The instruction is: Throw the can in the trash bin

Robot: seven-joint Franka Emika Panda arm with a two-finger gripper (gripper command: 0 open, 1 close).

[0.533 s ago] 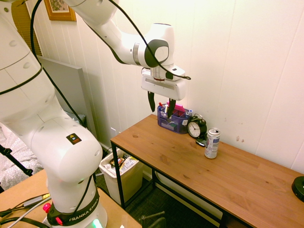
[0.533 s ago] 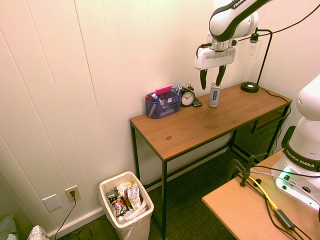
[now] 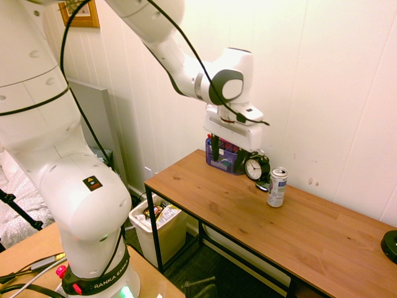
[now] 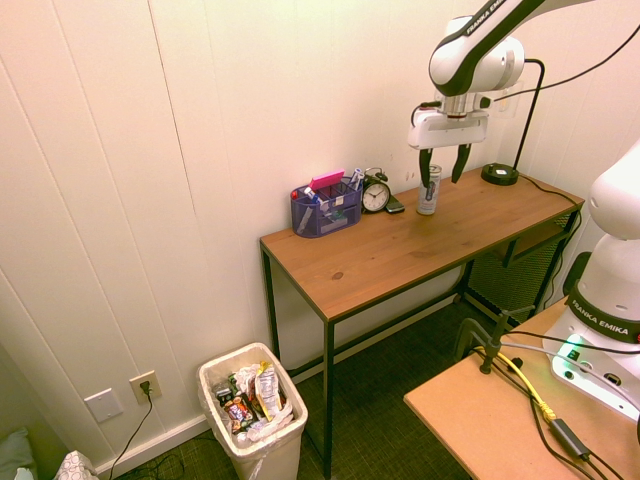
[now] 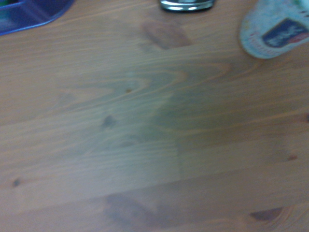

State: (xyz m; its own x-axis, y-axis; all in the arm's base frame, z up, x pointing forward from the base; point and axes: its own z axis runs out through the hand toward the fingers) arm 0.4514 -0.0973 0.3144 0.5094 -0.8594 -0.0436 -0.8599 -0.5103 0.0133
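Note:
The can (image 3: 276,187) stands upright on the wooden table (image 3: 248,217), right beside the alarm clock; it is silver with a blue-and-white label. In the second exterior view the can (image 4: 429,190) sits behind my gripper (image 4: 443,164) and off to one side; the gripper hangs open and empty a little higher. In the first exterior view my gripper (image 3: 228,150) hovers left of the can, over the table, out from the wall. The wrist view catches the can (image 5: 275,29) at one edge. The trash bin (image 4: 270,455), cream-white and holding wrappers, stands on the floor past the table's end, and the first exterior view shows the trash bin (image 3: 169,241) beneath the near table corner.
A round black alarm clock (image 3: 255,167) and a translucent blue organiser box (image 3: 224,160) stand against the wall, close to my gripper. A black lamp base (image 4: 498,173) sits at the table's far end. The white panelled wall runs right behind the table.
The arm has swung along the wall towards the can and dropped slightly, carrying the gripper closer to the can. The gripper stays open.

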